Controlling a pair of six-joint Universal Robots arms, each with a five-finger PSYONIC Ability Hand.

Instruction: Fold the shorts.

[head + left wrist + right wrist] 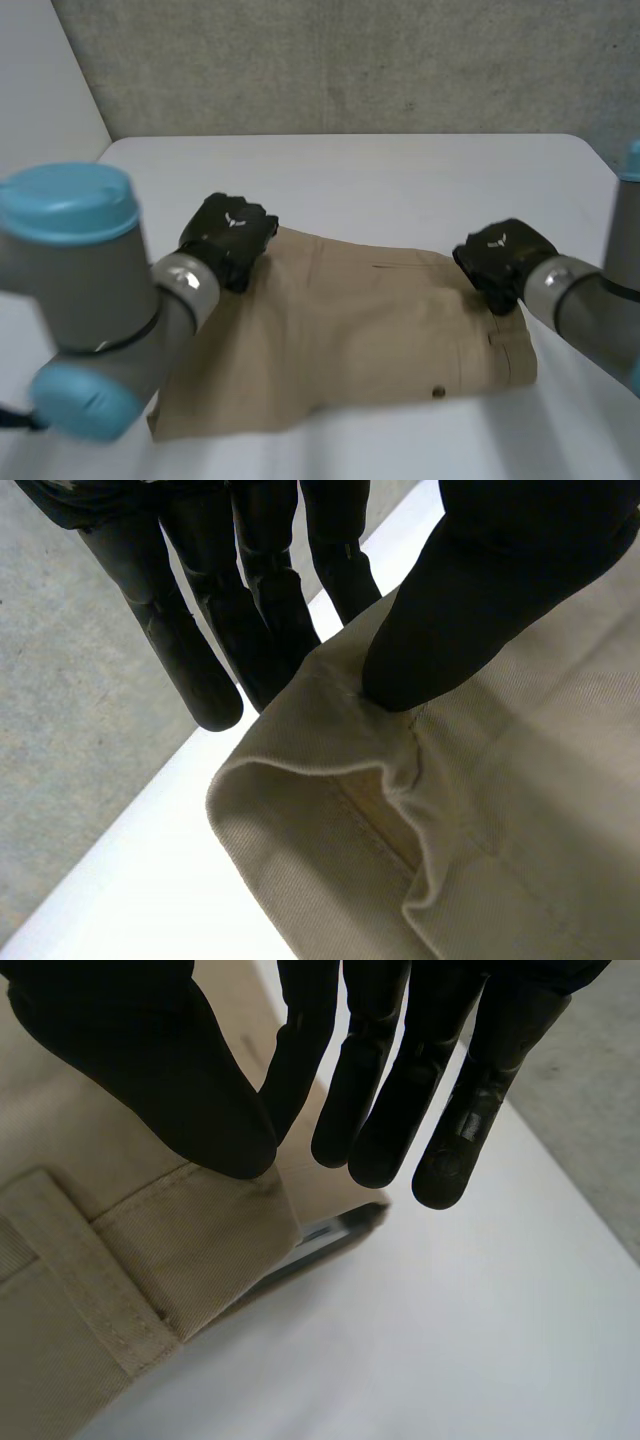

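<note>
Tan shorts (370, 330) are held with their far edge lifted off the white table (400, 175); the left hand (228, 238) pinches the far leg-hem corner, thumb on top, fingers beneath; the right hand (500, 258) pinches the far waistband corner between thumb and fingers

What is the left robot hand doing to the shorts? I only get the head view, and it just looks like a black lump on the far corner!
Observer: The left wrist view shows the left robot hand pinching the shorts at a leg hem, with the thumb on top and the fingers behind the edge.
Operator: Is the cloth flat there?
Observer: No. The hem stands up and the leg opening gapes.
Operator: Where's the other one?
Observer: The right robot hand is on the waistband, right beside a belt loop.
</note>
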